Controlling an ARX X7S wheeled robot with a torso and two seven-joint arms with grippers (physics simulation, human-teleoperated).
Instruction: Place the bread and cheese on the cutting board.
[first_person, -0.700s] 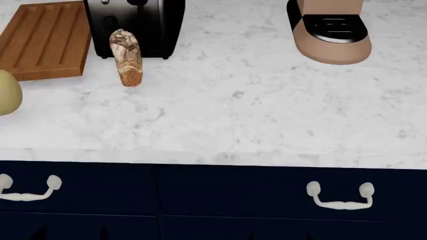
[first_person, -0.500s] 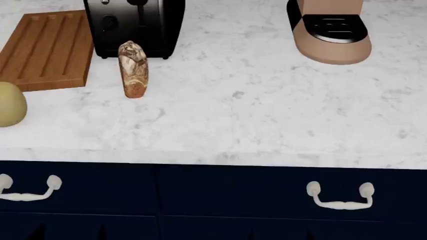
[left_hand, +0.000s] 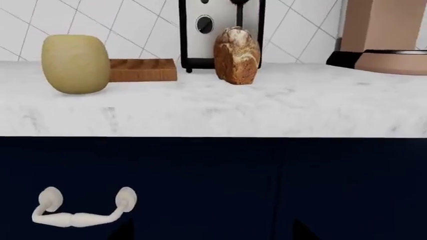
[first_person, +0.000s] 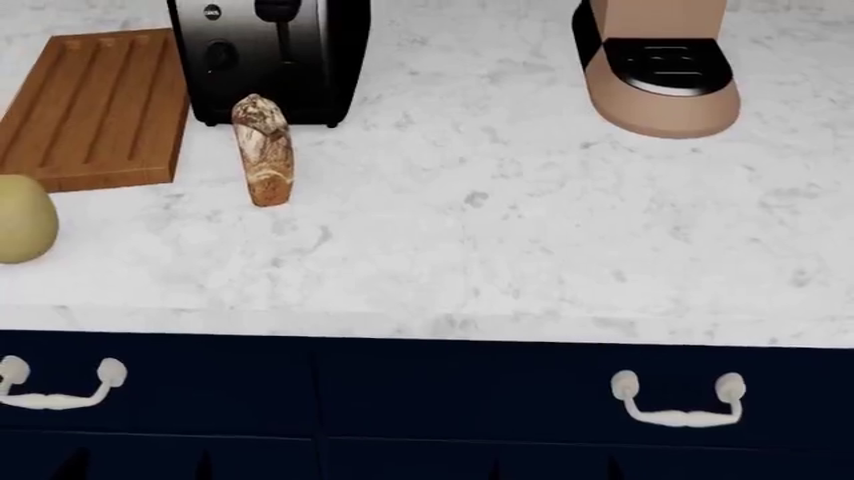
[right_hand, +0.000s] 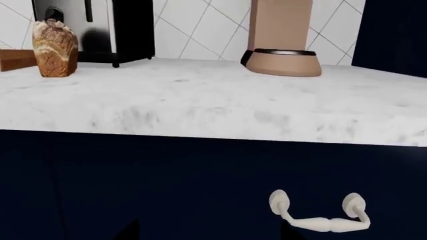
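The bread (first_person: 263, 149), a mottled brown loaf, lies on the marble counter just in front of the toaster; it also shows in the left wrist view (left_hand: 237, 55) and the right wrist view (right_hand: 55, 48). The cheese (first_person: 20, 220), a pale yellow lump, sits near the counter's front left edge (left_hand: 75, 64). The cutting board (first_person: 94, 108), reddish-brown and grooved, lies at the back left, bare. My left gripper (left_hand: 210, 232) and right gripper (right_hand: 210, 232) hang low in front of the dark cabinet. Only their dark fingertips show, set wide apart and empty.
A black toaster (first_person: 274, 55) stands behind the bread, right of the board. A tan coffee machine (first_person: 661, 70) stands at the back right. The counter's front edge (first_person: 427, 325) overhangs navy drawers with white handles (first_person: 674, 405).
The head view has shifted, so the counter things sit a little lower in it. The bread, cheese and board lie untouched.
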